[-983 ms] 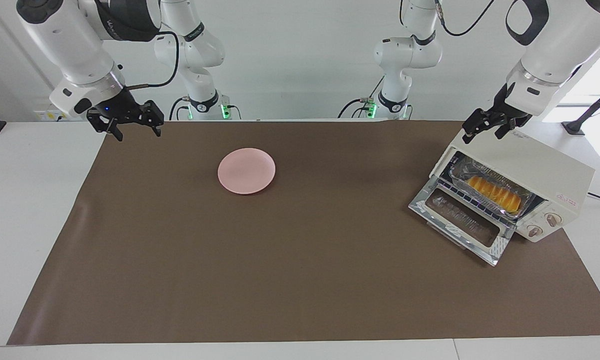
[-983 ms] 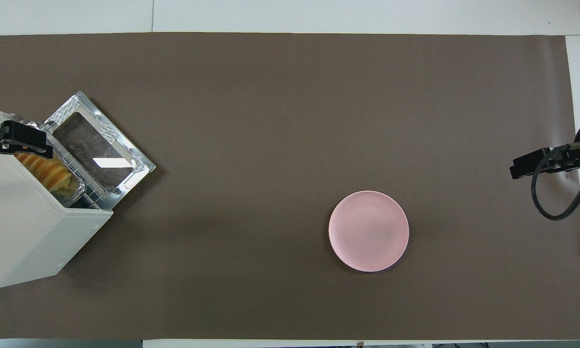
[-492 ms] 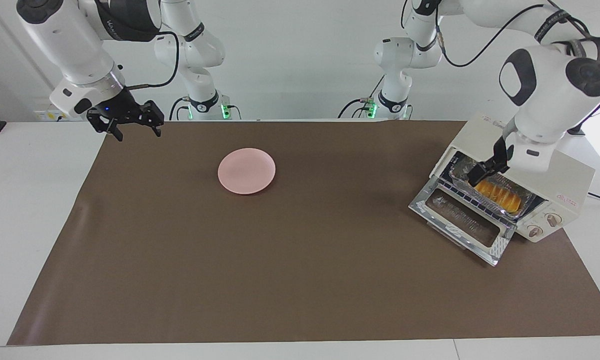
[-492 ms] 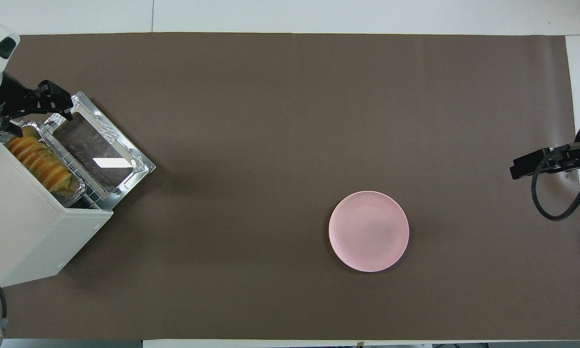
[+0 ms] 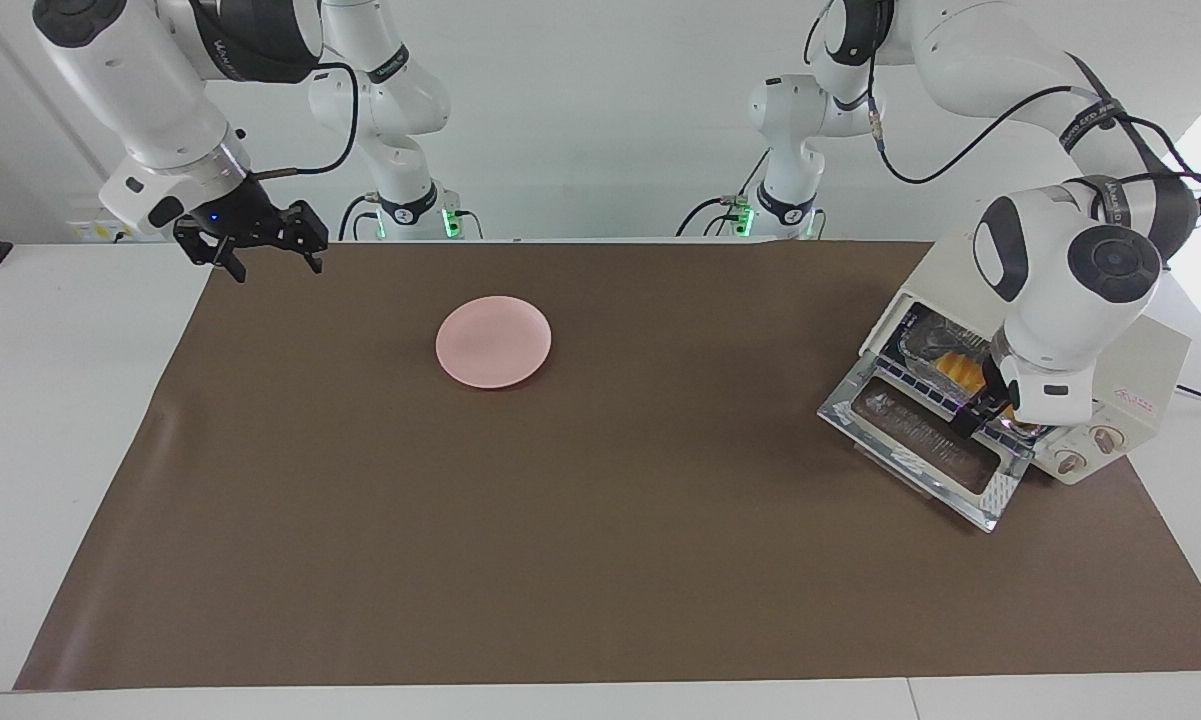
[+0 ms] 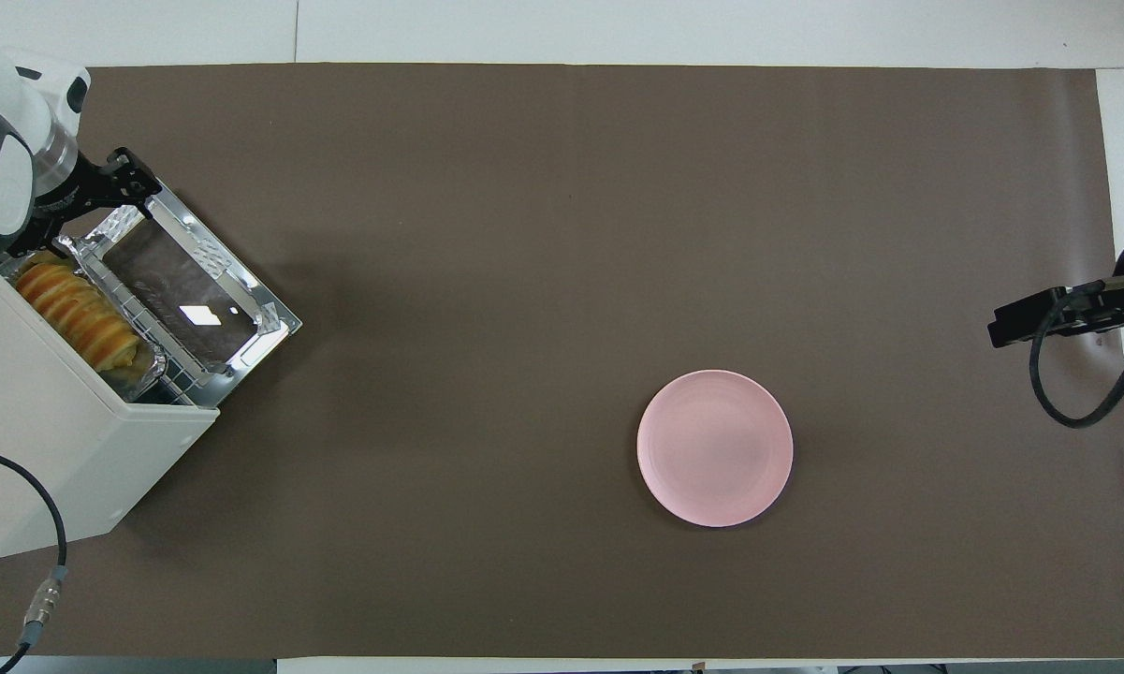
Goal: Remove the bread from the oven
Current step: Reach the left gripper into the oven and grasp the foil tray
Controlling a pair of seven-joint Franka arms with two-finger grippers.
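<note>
At the left arm's end of the tabletop (image 5: 600, 560), the cream-white oven (image 5: 1135, 355) stands with its glass door (image 5: 925, 440) dropped open onto the brown mat (image 5: 560, 500). On the wire rack inside sits a crinkled foil tray (image 6: 117, 370), and the bread (image 6: 75, 314), a ridged golden-orange loaf, lies in that tray, inside the oven mouth. The left end effector (image 5: 982, 412) is down at the oven opening, over the rack and the open door, its wrist covering part of the loaf in the facing view; its fingers stand spread and hold nothing. The pink plate (image 5: 493, 341) lies on the mat, well apart from the oven and toward the right arm's end. The right end effector (image 5: 260, 255) waits above the mat's edge at the right arm's end, fingers apart and empty
</note>
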